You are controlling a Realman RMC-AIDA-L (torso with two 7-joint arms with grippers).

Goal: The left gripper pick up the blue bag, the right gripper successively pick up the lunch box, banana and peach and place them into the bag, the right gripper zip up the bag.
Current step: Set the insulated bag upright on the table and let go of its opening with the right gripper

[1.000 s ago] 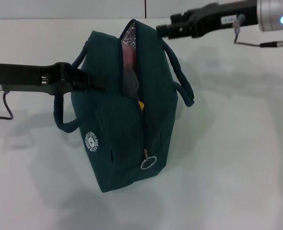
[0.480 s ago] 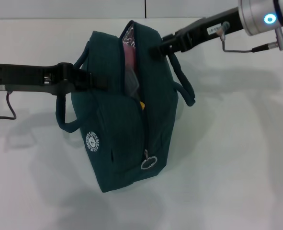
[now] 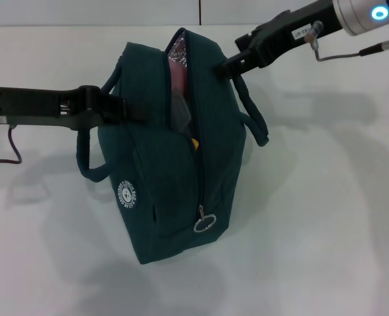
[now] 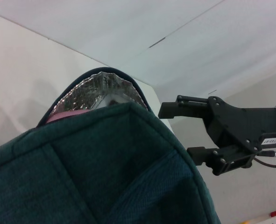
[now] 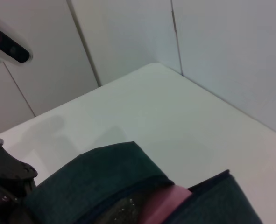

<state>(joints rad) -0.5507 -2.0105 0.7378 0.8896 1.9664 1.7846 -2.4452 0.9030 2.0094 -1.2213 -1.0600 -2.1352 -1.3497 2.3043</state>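
Left hand (image 3: 125, 110) grips the bag (image 3: 174, 164); open right hand (image 3: 228, 64) could snag the handle (image 3: 250, 112), missing the zipper pull (image 3: 204, 223).

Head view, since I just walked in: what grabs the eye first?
The blue bag, held up mid-frame by the left gripper clamped on its left side. Its zipper gapes, showing silver lining and something pink. The right gripper, jaws open, hovers by the bag's upper right edge.
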